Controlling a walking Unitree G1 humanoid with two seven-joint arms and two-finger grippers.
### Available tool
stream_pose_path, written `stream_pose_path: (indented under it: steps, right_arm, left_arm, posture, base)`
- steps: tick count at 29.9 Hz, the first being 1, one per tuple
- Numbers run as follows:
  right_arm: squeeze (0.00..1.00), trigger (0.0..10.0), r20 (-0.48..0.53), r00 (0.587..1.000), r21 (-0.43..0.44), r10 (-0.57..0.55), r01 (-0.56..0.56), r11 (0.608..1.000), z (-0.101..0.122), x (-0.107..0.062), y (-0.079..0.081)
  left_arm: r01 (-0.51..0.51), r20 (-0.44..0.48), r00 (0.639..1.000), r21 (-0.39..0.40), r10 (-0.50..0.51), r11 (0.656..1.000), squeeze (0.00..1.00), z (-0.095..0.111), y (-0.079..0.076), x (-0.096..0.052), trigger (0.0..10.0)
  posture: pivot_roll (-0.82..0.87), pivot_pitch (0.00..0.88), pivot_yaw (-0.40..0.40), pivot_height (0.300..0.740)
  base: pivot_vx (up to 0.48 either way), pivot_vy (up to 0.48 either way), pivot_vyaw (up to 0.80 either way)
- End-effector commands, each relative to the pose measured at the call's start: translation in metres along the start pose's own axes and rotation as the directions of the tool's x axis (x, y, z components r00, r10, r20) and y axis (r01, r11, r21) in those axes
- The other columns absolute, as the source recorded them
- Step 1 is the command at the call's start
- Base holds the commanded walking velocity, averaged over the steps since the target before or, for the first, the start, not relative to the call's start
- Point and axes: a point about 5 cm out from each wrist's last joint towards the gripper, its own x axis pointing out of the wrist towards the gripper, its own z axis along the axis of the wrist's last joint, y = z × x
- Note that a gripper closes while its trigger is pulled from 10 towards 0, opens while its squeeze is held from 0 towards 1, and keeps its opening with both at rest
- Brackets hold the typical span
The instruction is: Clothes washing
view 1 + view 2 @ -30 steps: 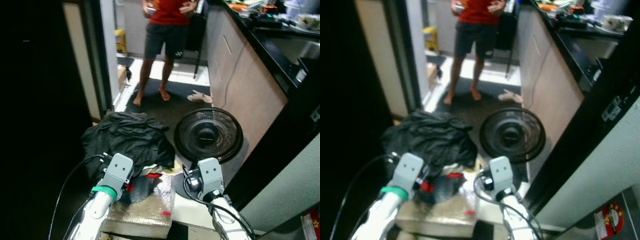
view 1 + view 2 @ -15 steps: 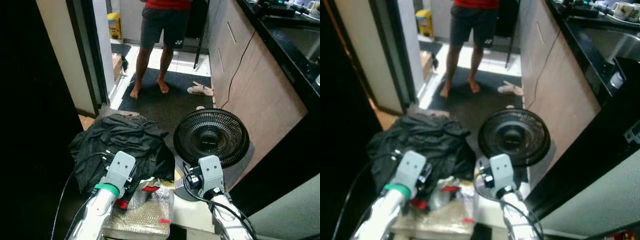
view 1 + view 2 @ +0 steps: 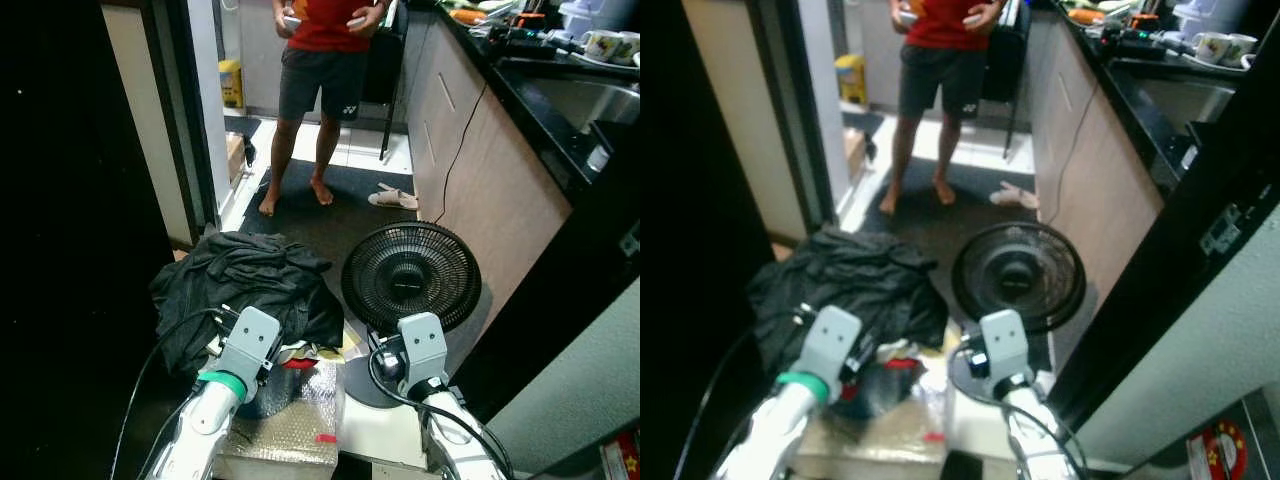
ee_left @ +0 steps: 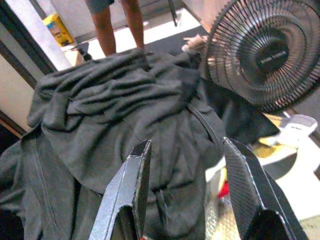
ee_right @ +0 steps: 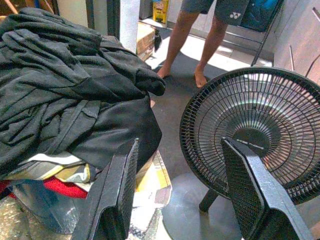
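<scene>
A heap of dark grey clothes (image 3: pixel 245 290) lies on the floor by the doorway, spilling over coloured items at its near edge. My left gripper (image 4: pixel 185 185) hangs open just above the heap (image 4: pixel 115 115), with nothing between its fingers (image 4: pixel 127 190). My right gripper (image 5: pixel 182 195) is also open and empty, held between the heap's edge (image 5: pixel 65 100) and the fan (image 5: pixel 250 130). Both arms, left (image 3: pixel 240 355) and right (image 3: pixel 420 355), reach forward low in the head view.
A black floor fan (image 3: pixel 410 275) stands right of the heap. A bubble-wrapped box (image 3: pixel 285 425) sits under my left arm. A person (image 3: pixel 320 60) stands barefoot on the dark mat ahead, slippers (image 3: pixel 392 198) nearby. A counter with cabinets (image 3: pixel 500 140) runs along the right; a dark door frame (image 3: pixel 170 130) is left.
The camera has tilted up and shifted, so the person's torso and the counter top show again. Both arms keep the same pose, grippers still open.
</scene>
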Motion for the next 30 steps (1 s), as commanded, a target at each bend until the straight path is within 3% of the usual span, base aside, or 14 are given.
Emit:
stream_pose_path:
  steps: [1, 5, 8, 13, 14, 18, 20, 24, 26, 30]
  right_arm:
    - [0.00, 10.0, -0.022, 1.000, 0.006, 0.005, -0.005, 1.000, -0.006, -0.003, 0.001]
    - [0.00, 10.0, -0.015, 1.000, 0.005, 0.012, -0.012, 1.000, -0.003, 0.000, 0.003]
    - [0.00, 10.0, -0.005, 1.000, 0.000, 0.017, -0.017, 1.000, 0.003, 0.007, 0.003]
    - [0.00, 10.0, -0.005, 1.000, 0.001, 0.011, -0.011, 1.000, 0.005, 0.011, 0.003]
    - [0.00, 10.0, -0.002, 1.000, 0.014, 0.012, -0.012, 1.000, 0.011, 0.020, 0.004]
    - [0.00, 10.0, 0.002, 0.999, 0.015, 0.038, -0.038, 0.999, 0.017, 0.027, 0.009]
    - [0.00, 10.0, 0.003, 0.997, 0.004, 0.077, -0.077, 0.997, 0.021, 0.033, 0.015]
    - [0.00, 10.0, 0.002, 0.996, 0.000, 0.089, -0.089, 0.996, 0.022, 0.035, 0.016]
    - [0.00, 10.0, -0.001, 0.994, -0.009, 0.105, -0.105, 0.994, 0.025, 0.039, 0.017]
    - [0.00, 10.0, -0.001, 0.994, -0.013, 0.110, -0.110, 0.994, 0.027, 0.041, 0.018]
  left_arm:
    - [0.036, -0.068, 0.997, 0.015, -0.035, 0.999, 0.00, -0.012, -0.005, -0.003, 10.0]
    - [0.048, -0.086, 0.995, 0.020, -0.046, 0.999, 0.00, -0.013, -0.003, -0.001, 10.0]
    - [-0.001, -0.093, 0.996, 0.024, 0.003, 1.000, 0.00, -0.010, 0.018, 0.001, 10.0]
    - [-0.030, -0.103, 0.994, 0.003, 0.030, 1.000, 0.00, -0.010, 0.026, 0.002, 10.0]
    - [-0.088, -0.134, 0.988, -0.068, 0.078, 0.994, 0.00, -0.010, 0.041, 0.004, 10.0]
    - [-0.125, -0.161, 0.981, -0.124, 0.104, 0.984, 0.00, -0.009, 0.052, 0.006, 10.0]
    - [-0.122, -0.159, 0.983, -0.179, 0.094, 0.976, 0.00, -0.001, 0.056, 0.012, 10.0]
    - [-0.114, -0.151, 0.985, -0.189, 0.086, 0.975, 0.00, 0.003, 0.057, 0.015, 10.0]
    - [-0.098, -0.127, 0.989, -0.200, 0.074, 0.975, 0.00, 0.021, 0.061, 0.030, 10.0]
    - [-0.108, -0.094, 0.992, -0.214, 0.090, 0.971, 0.00, 0.040, 0.070, 0.044, 10.0]
  posture:
    - [0.01, 0.048, 0.003, 0.740]
    - [0.02, 0.058, 0.000, 0.740]
    - [0.03, 0.075, -0.011, 0.740]
    - [0.04, 0.088, -0.020, 0.740]
    - [0.08, 0.122, -0.054, 0.740]
    - [0.09, 0.136, -0.072, 0.740]
    - [0.11, 0.169, -0.100, 0.740]
    - [0.11, 0.173, -0.103, 0.740]
    - [0.13, 0.207, -0.119, 0.740]
    - [0.12, 0.222, -0.119, 0.740]
  base:
    - [0.000, 0.000, 0.00]
    - [0.000, 0.000, 0.00]
    - [0.000, 0.000, 0.00]
    - [0.000, 0.000, 0.00]
    - [0.000, 0.000, 0.00]
    - [0.000, 0.000, 0.00]
    - [0.000, 0.000, 0.00]
    - [0.000, 0.000, 0.00]
    - [0.000, 0.000, 0.00]
    - [0.000, 0.000, 0.00]
